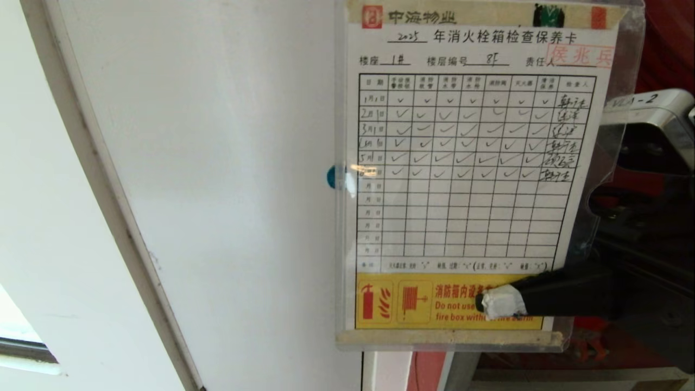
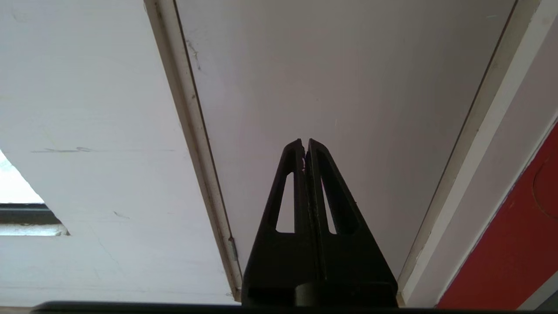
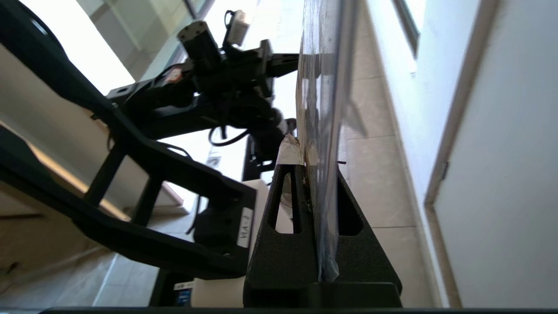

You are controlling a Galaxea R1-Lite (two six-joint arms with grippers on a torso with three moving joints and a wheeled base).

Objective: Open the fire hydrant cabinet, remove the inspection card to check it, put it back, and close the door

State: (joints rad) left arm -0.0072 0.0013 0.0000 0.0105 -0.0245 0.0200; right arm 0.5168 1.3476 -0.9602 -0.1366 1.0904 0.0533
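The inspection card (image 1: 461,163), a white form with a ticked grid and a yellow warning strip along its lower edge, fills the middle of the head view inside a clear plastic sleeve. My right gripper (image 1: 500,302) comes in from the right and is shut on the card's lower edge, a white-taped fingertip on the front face. The right wrist view shows the sleeve (image 3: 322,87) edge-on between the right gripper's (image 3: 319,158) fingers. Red gear in the fire hydrant cabinet (image 1: 670,43) shows behind the card at the right. A white door is in view. My left gripper (image 2: 305,141) is shut and empty.
A plain white door (image 1: 217,163) with a round blue lock (image 1: 330,177) stands behind the card, its frame (image 1: 108,179) slanting at the left. My left gripper points at this white panel (image 2: 340,78). A red surface (image 2: 514,244) lies beside it.
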